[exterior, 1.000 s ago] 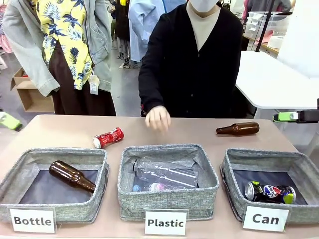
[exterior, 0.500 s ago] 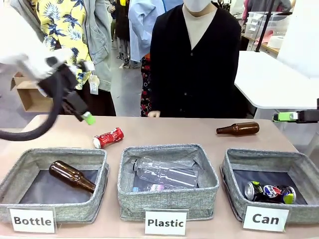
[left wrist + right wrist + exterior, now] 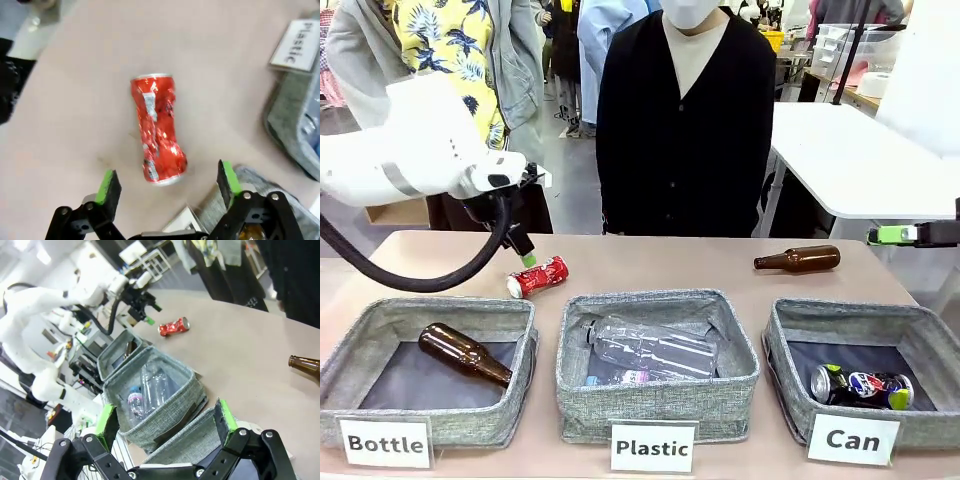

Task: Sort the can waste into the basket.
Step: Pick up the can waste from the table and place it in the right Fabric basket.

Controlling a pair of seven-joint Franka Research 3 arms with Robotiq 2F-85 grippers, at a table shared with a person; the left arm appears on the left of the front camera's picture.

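Table (image 3: pixel 670 262): three labelled baskets in a row along the near edge.
Left arm (image 3: pixel 420 150): in from the left, wrist pitched down over the far-left part of the table.
Can basket (image 3: pixel 850 313): right end of the row, well apart from where the left arm is working, so any carry spans the whole row.
Left gripper (image 3: pixel 167 179): hovering above the red can (image 3: pixel 537 277), fingers spread wide, nothing held. In the left wrist view the can's long axis runs between the pads, so they straddle its width, nearer one end than the middle.
Right gripper (image 3: pixel 166 417): near the table's right edge, up off the surface, fingers apart, empty.
Red can: on its side on bare table, just beyond the far rim of the Bottle basket (image 3: pixel 450 305).
Black can (image 3: pixel 860 385): already lying inside the Can basket.
Handling, my read: crushed thin aluminium, so light, slick-skinned, dents further under load and may roll if nudged. Best hold is across the pinched waist with a modest squeeze; the ends look stiffer but rounder.
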